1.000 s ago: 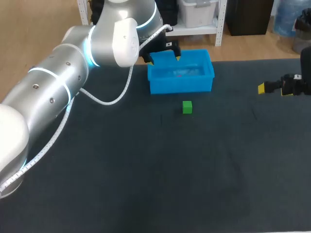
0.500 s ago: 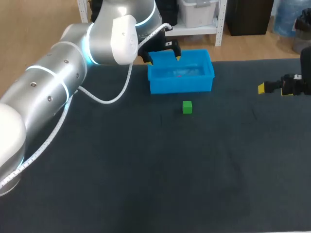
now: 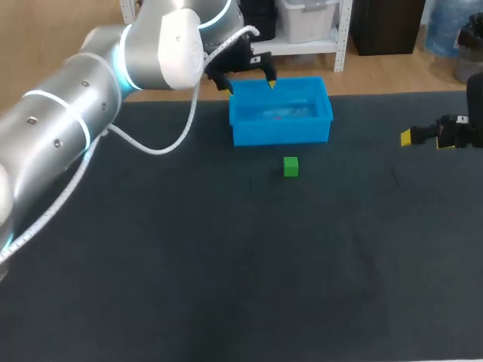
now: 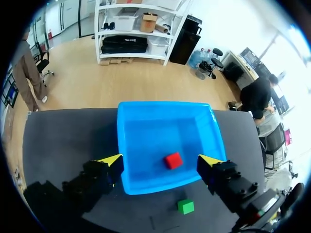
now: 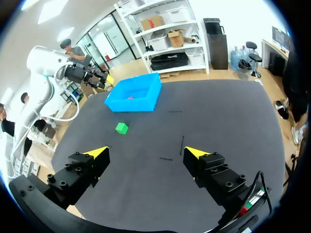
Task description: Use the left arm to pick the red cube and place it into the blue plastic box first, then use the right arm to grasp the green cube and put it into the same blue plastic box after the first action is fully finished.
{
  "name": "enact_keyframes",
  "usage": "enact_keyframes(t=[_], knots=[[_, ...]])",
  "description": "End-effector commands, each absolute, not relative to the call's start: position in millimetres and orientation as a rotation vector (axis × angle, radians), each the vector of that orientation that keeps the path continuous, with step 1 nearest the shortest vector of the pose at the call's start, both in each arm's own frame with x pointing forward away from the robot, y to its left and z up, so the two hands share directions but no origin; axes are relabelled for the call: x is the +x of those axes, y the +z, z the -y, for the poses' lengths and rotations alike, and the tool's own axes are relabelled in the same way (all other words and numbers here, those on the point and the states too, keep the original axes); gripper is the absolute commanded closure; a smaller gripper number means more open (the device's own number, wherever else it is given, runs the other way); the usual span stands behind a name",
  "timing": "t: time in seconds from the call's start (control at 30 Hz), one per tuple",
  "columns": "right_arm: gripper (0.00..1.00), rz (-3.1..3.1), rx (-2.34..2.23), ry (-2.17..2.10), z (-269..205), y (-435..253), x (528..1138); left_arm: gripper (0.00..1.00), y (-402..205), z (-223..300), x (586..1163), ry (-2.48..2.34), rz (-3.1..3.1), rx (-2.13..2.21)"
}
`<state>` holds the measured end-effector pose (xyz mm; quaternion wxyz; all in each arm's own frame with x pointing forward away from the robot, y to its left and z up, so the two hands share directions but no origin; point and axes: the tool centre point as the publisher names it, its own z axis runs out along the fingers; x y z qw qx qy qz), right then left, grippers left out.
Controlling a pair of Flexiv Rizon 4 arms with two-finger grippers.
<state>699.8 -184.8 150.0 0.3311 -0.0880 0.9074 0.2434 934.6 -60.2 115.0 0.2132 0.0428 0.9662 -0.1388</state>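
While our L gripper (image 4: pixel 161 159) hangs open, empty, red cube (image 4: pixel 172 160) lies below it in blue box (image 4: pixel 165 104); R gripper (image 5: pixel 146 151) is open too, green cube (image 5: pixel 121 128) well ahead.

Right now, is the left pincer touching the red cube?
Apart. The left wrist view shows the red cube on the blue box floor, with bare floor between it and the open left pincer.

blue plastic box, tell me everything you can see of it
The blue plastic box is a bright blue, open-topped rectangular tub of smooth plastic with a thin rim. It stands upright on the dark table near the far edge. The red cube lies on its floor. The green cube sits just in front, apart from it. The open left tool hangs above it.
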Motion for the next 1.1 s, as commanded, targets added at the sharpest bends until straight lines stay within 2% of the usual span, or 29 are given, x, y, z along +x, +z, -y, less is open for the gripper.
enact_keyframes(t=[0.03,1.1], knots=[[0.0,-2.373,-0.231,0.636,185,150,700,0.0,120,45,906,-0.407,-2.645,0.125],[0.0,-2.373,-0.231,0.636,185,150,700,0.0,139,-16,812,-0.462,-2.616,0.213]])
